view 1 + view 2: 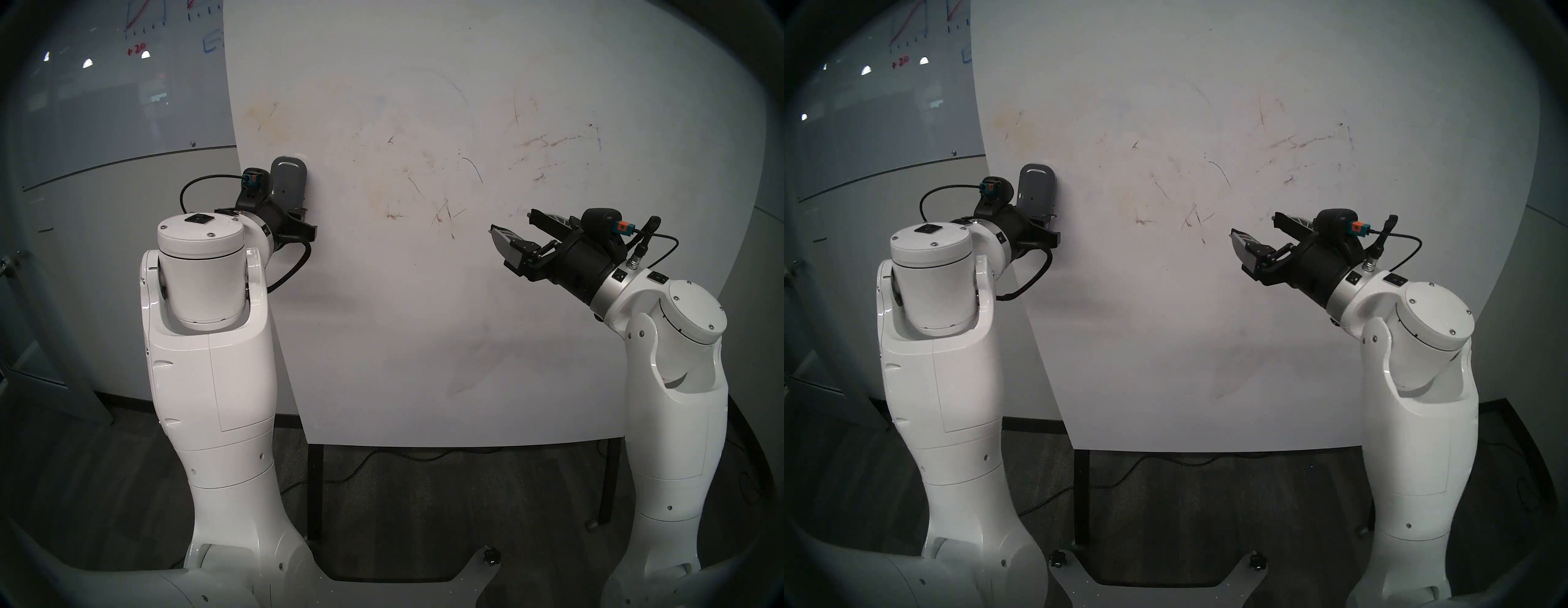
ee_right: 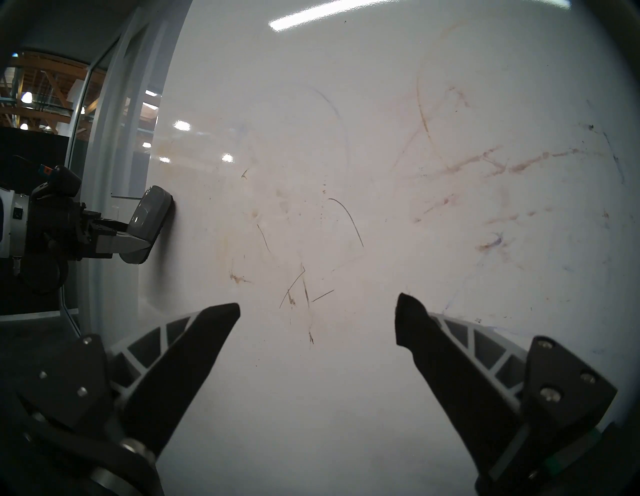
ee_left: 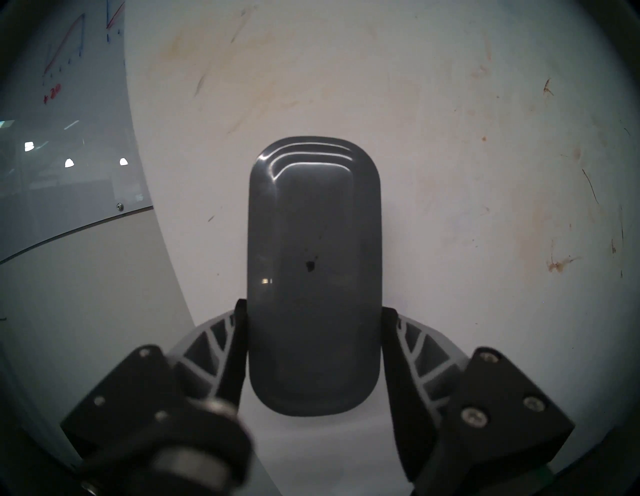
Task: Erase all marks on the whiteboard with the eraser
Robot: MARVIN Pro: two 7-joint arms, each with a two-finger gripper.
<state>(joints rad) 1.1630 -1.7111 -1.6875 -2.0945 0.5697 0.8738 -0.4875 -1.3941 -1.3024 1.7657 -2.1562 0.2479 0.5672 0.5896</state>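
Eraser: dark grey block, upright, pinched by the left hand at its lower sides, upper end against the whiteboard near its left edge. Marks: dark scratches, brownish smudges mid-board, rightward. Right hand: spread, empty, near the board.

The left tool presses the grey eraser upright against the whiteboard near its left edge. Faint scratchy marks lie between it and the empty, spread right tool
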